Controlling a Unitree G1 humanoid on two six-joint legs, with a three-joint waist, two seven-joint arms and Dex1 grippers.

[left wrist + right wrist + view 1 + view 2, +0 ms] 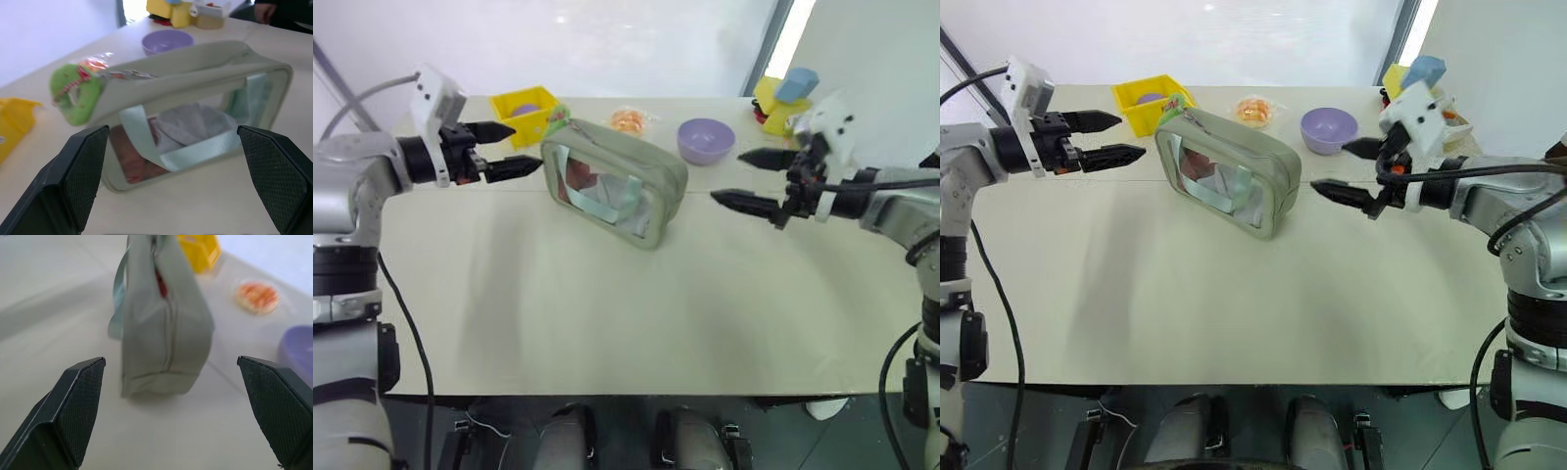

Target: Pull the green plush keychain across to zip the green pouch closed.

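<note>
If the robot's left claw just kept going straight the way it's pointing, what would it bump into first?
Probably the green pouch: the open left gripper points at its near end, close to the green plush keychain hanging there. Depth is hard to judge, so which it meets first is unclear.

A pale sage green is shown by the green pouch (625, 181), with a clear window and a mint strap (161, 152). Just beyond the left hand (501, 149), whose fingers are black, the green plush keychain (76, 93) is seen in bright green with red-and-white checked trim. A yellow bin (523, 110), a purple bowl (706, 140) and a cream tabletop (607, 304) are also seen.
</note>
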